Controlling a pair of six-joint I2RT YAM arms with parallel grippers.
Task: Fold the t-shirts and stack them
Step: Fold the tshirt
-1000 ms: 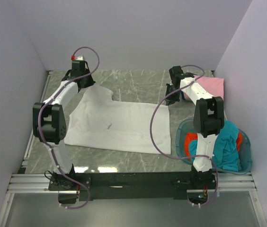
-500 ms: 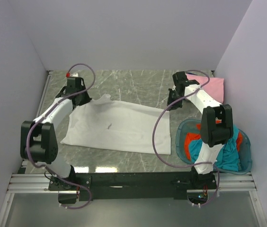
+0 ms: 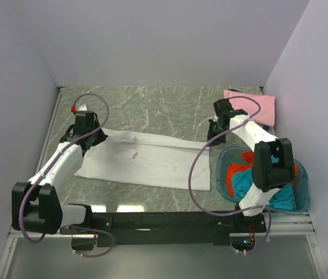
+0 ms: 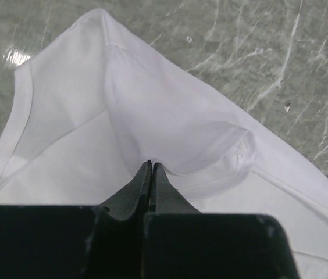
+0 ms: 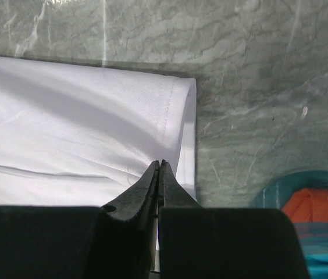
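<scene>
Top view: the white t-shirt (image 3: 146, 157) lay as a band across mid-frame, an arm at each end, apparently to fold it lengthwise. Left wrist view: the left gripper (image 4: 151, 168) was pinched tight on its cloth. Right wrist view: the right gripper (image 5: 159, 170) was clamped on its hem edge.

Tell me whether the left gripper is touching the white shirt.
Touching. The left wrist view shows the left gripper shut, its tips pinching a raised fold of the white shirt.
</scene>
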